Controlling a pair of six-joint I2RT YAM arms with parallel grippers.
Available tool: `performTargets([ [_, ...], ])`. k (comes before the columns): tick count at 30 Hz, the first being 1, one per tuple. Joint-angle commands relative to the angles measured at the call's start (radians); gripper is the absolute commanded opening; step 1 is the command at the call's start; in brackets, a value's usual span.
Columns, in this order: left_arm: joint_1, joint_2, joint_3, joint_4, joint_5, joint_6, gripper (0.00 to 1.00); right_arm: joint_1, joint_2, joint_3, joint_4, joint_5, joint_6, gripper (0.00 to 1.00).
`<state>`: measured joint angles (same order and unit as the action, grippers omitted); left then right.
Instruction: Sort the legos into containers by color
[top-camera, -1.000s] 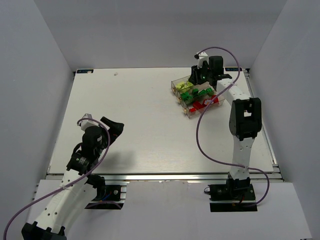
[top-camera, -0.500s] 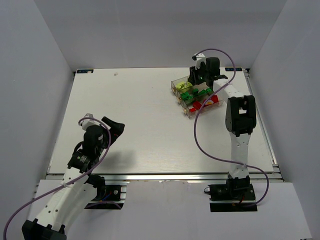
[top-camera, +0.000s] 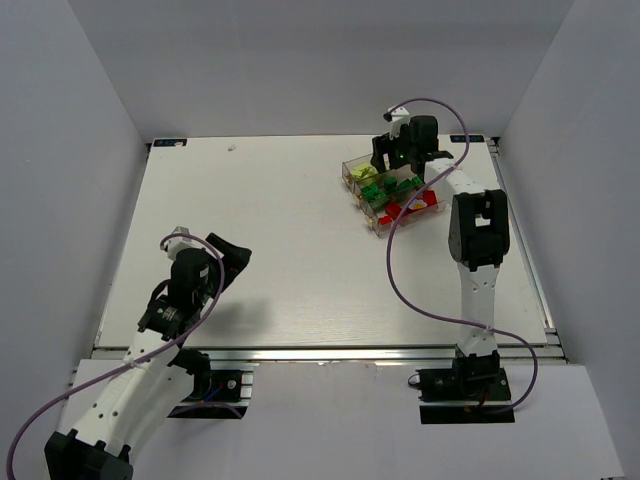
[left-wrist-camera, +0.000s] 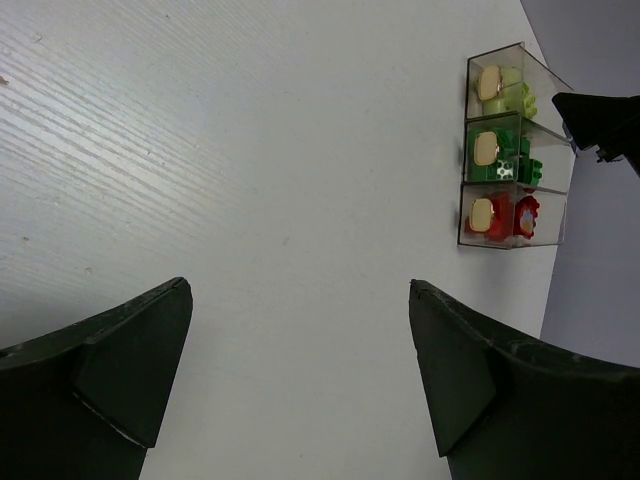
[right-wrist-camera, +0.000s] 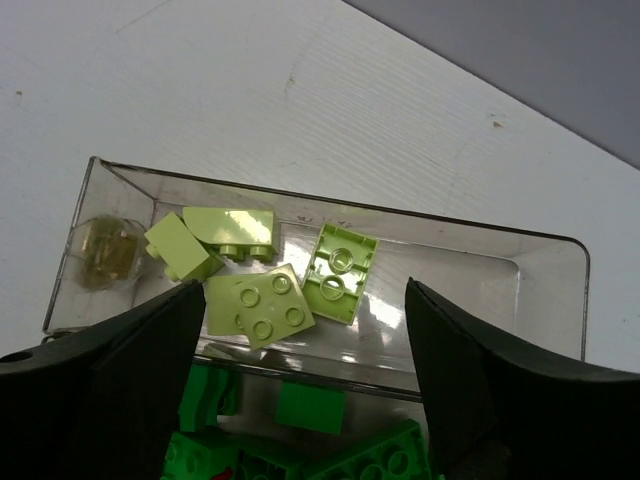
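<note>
At about 7 o'clock of the white counter, close to the arm bases, the left tool hangs over bare surface. Its black fingers are wide apart with nothing between them, and it is well apart from the work.

Farther away, at about 1 o'clock, stands the row of three narrow clear plastic bins, joined side by side. The small studded plastic bricks lie inside by colour: red bricks in the nearest bin, dark green bricks in the middle one, pale yellow-green bricks in the farthest one. No brick shows outside the bins in the top view, so the sorting seems to be at its end.

The right tool hovers directly over the farthest bin, fingers apart and holding nothing. Four pale bricks lie under it.

To do this step well, I would raise this tool straight up with the fingers apart, so that no finger catches the thin bin wall or pushes the row. Only above the rim should it travel toward 6 o'clock.
</note>
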<state>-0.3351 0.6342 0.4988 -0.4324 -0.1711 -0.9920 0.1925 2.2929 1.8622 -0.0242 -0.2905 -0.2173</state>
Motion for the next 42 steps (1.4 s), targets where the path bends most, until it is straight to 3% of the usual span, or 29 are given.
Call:
performTargets([
  [1, 0.001, -0.001, 0.041, 0.023, 0.008, 0.004, 0.98, -0.001, -0.042, 0.04, 0.026, -0.028, -0.011, 0.88],
  [6, 0.001, -0.011, 0.049, 0.017, 0.004, 0.016, 0.98, -0.002, -0.168, 0.014, -0.065, -0.096, 0.006, 0.89],
  [20, 0.001, 0.024, 0.116, 0.066, 0.068, 0.127, 0.98, -0.025, -0.716, -0.429, -0.241, -0.298, -0.005, 0.89],
  [28, 0.001, 0.027, 0.126, 0.103, 0.108, 0.158, 0.98, -0.028, -0.963, -0.672, -0.2, -0.156, 0.085, 0.89],
  [42, 0.001, -0.044, 0.083, 0.119, 0.122, 0.144, 0.98, -0.03, -1.079, -0.793, -0.249, -0.023, 0.153, 0.89],
])
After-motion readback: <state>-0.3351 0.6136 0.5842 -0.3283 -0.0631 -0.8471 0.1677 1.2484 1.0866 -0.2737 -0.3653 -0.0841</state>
